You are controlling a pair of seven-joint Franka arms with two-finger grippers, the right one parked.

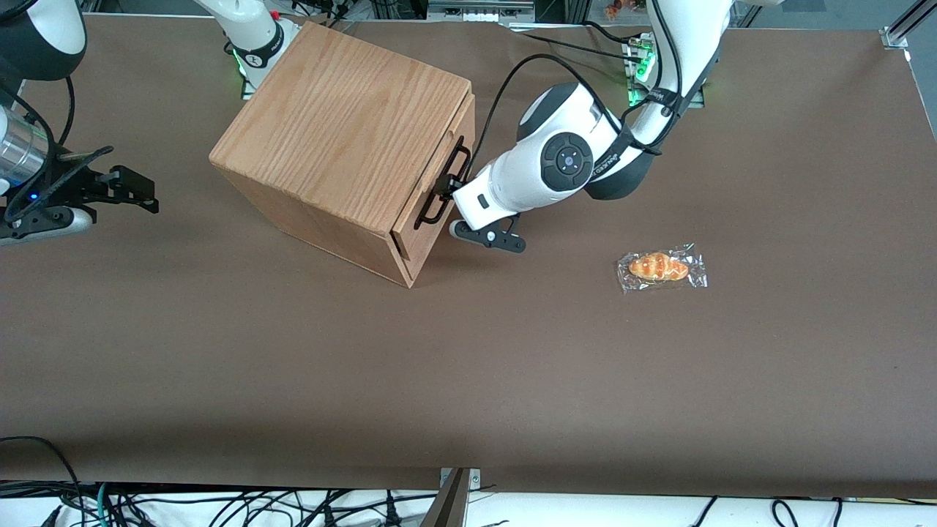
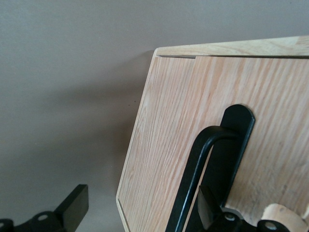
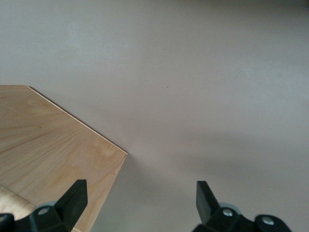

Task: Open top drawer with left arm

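Grained oak top drawer (image 1: 433, 192), black metal handle (image 1: 444, 184)

Brown table (image 1: 468, 380); cabinet (image 1: 344, 124); wrapped croissant (image 1: 659, 266)

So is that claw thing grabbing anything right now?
Left arm's gripper: fingers open, straddling the top drawer's black handle, not clamped on it.

A wrapped bread roll (image 1: 661, 268) lies on the brown table (image 1: 468, 380).
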